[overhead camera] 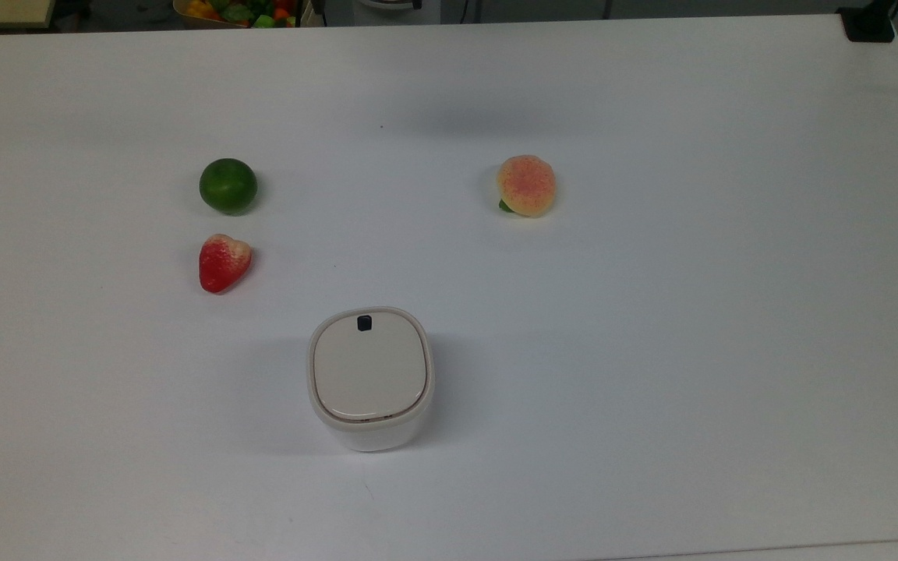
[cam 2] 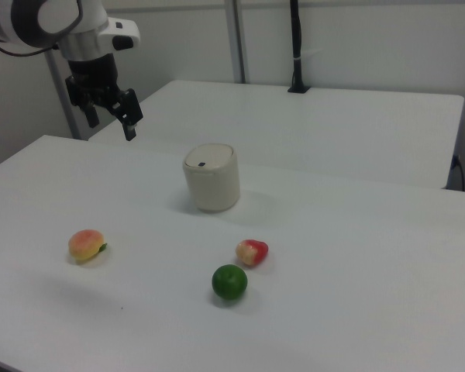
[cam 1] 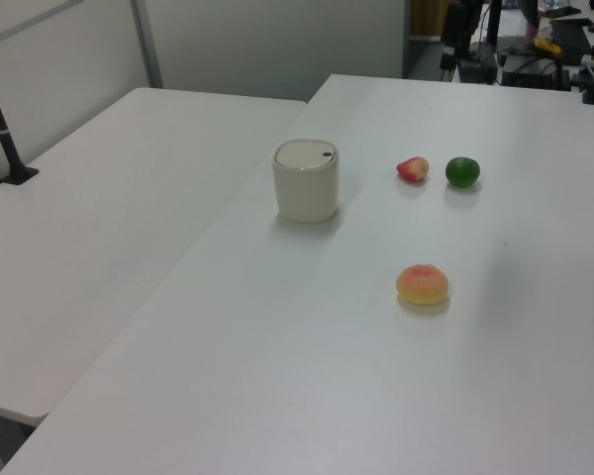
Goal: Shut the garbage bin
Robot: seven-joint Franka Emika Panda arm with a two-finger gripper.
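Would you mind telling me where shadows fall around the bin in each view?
Top view: a soft shadow spreads both sides of the garbage bin, darker toward the top view's right. Left view: faint shade beneath it. Right view: a pale shadow lies on the table to the right view's right.

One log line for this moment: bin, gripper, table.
garbage bin: lid down | gripper: raised, open, holding nothing | table: lime, strawberry, peach

fruit crate [overhead camera: 235, 11] — cut by top edge | contents blurred

Top view, my table [overhead camera: 652, 389]: bin [overhead camera: 369, 377] near centre; strawberry [overhead camera: 224, 262] far-left of it; lime [overhead camera: 228, 185] beyond; peach [overhead camera: 526, 185] far-right.
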